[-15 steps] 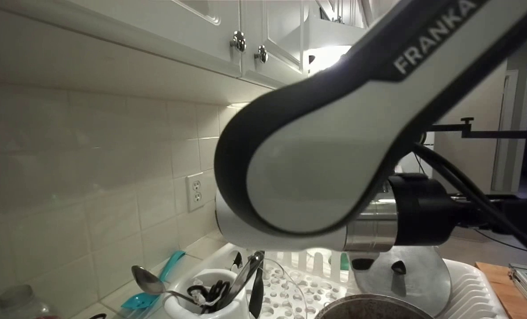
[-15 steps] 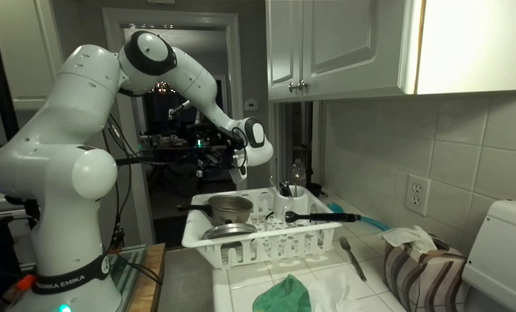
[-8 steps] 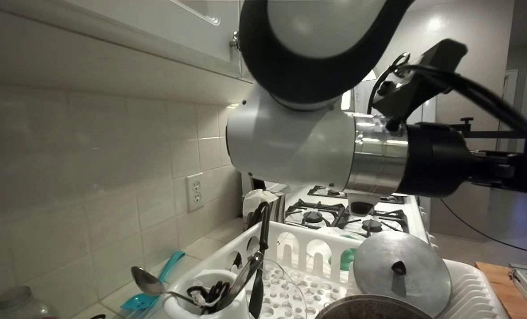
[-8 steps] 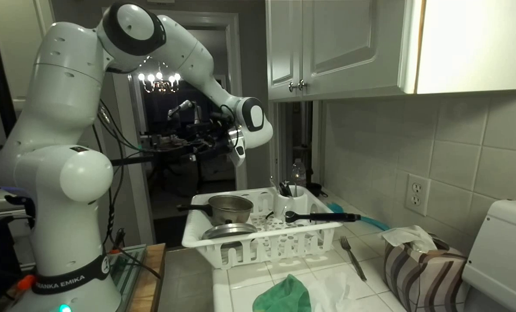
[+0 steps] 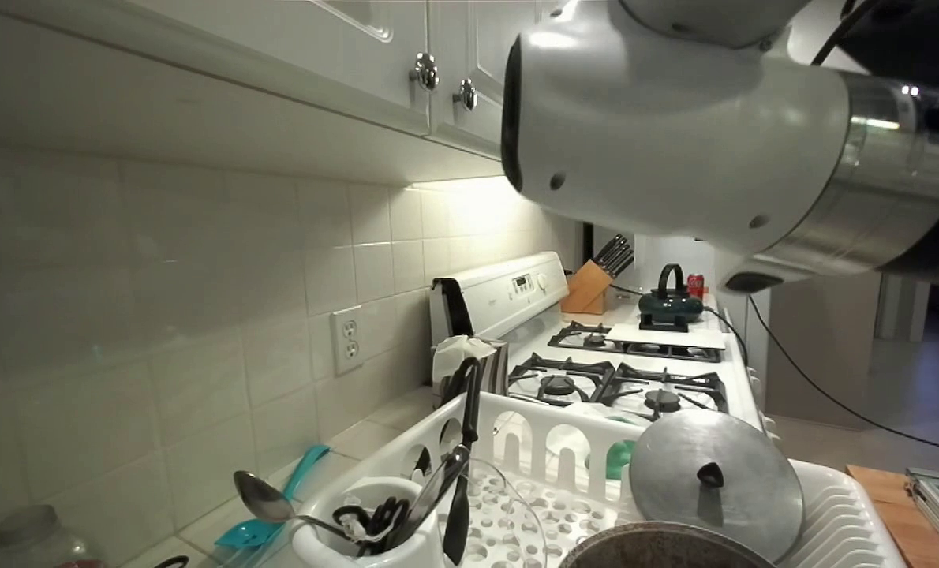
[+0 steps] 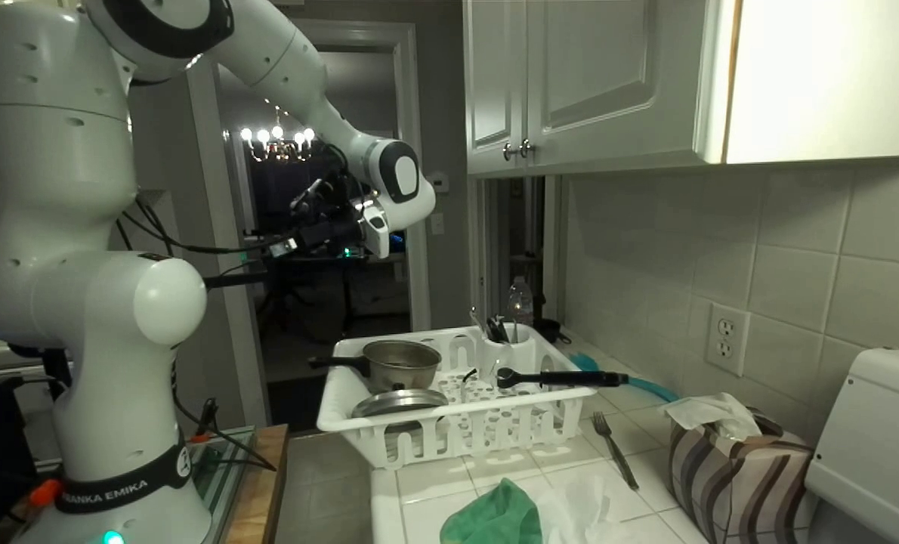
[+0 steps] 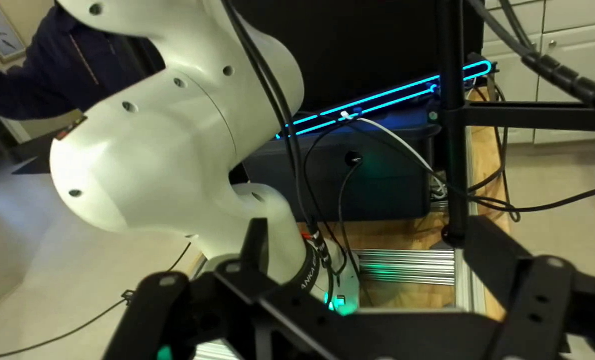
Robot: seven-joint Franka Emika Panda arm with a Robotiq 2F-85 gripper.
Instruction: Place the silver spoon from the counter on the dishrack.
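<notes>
A silver spoon (image 5: pixel 263 498) leans out of the white utensil cup (image 5: pixel 312 544) in the white dishrack (image 6: pixel 487 431), bowl up and outward. Its handle end is hidden in the cup. No spoon shows on the pale tiled counter (image 6: pixel 434 480); a metal fork (image 6: pixel 614 451) lies there beside the rack. My gripper (image 7: pixel 375 247) is open in the wrist view, with its two fingers wide apart and nothing between them. In an exterior view the gripper (image 6: pixel 287 245) is up left of the rack, turned back toward the robot's base, well apart from the spoon.
The rack also holds a pot (image 6: pixel 403 365), a lid (image 5: pixel 714 485) and a black-handled utensil (image 6: pixel 570 378). A green cloth (image 6: pixel 495 517) and a striped tissue box (image 6: pixel 736 483) stand on the counter. Cabinets (image 6: pixel 593 83) hang above. The stove (image 5: pixel 596 379) lies behind the rack.
The arm has risen and drawn back from the dishrack toward its base, the wrist tilting as it goes. The rack, spoon, fork and other objects have not moved.
</notes>
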